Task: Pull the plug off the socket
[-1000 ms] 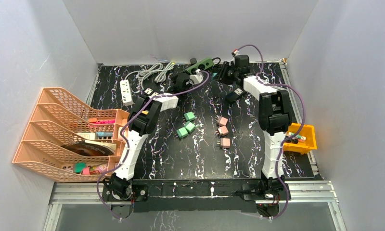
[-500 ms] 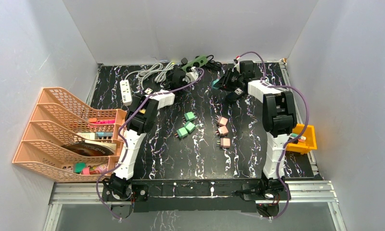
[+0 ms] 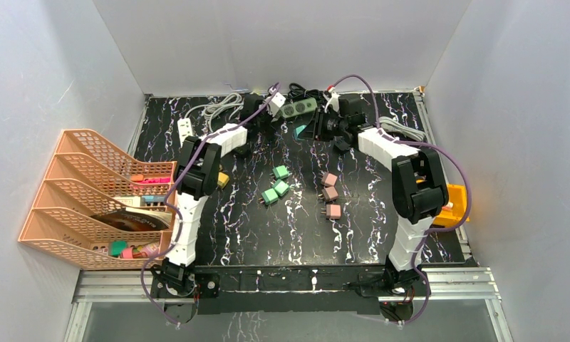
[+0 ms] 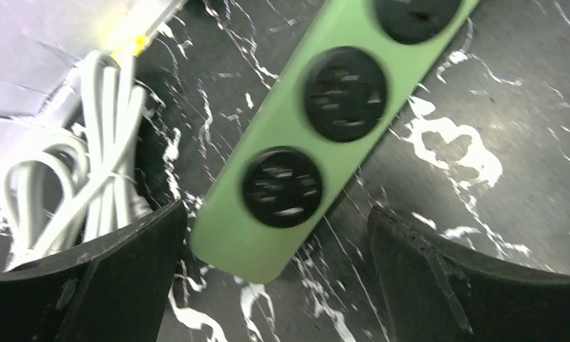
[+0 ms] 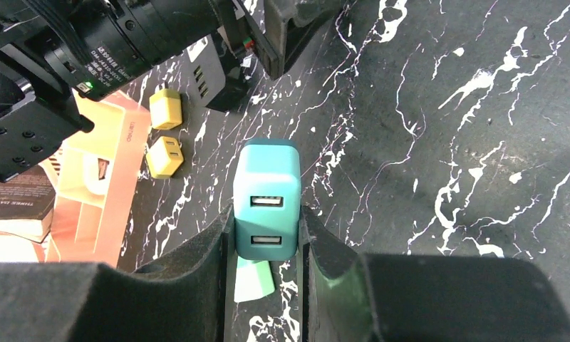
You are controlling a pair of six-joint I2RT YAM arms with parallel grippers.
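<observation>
1. Top external view. Finds the green socket strip (image 3: 298,108) at the far edge of the marbled table (image 3: 296,221), with the teal plug (image 3: 301,131) just beside it on the near side and seated in no outlet. Places the left gripper (image 3: 275,114) at the strip's left end and the right gripper (image 3: 308,130) on the plug. Notes green adapters (image 3: 276,184) and pink adapters (image 3: 330,192) mid-table, and an orange rack (image 3: 90,192) at the left.
2. Left wrist view. Shows jaws spread wide and holding nothing, with the fingers (image 4: 90,285) either side of the strip's end. Cannot tell whether the strip touches the left finger. Records a white coiled cable (image 4: 68,171) left of the strip.
3. Right wrist view. Shows jaws closed on the plug, pads (image 5: 204,256) pressing its two sides and twin USB ports facing the camera. Puts the plug over dark table surface. Notes two yellow adapters (image 5: 164,107) beyond it to the left.
</observation>
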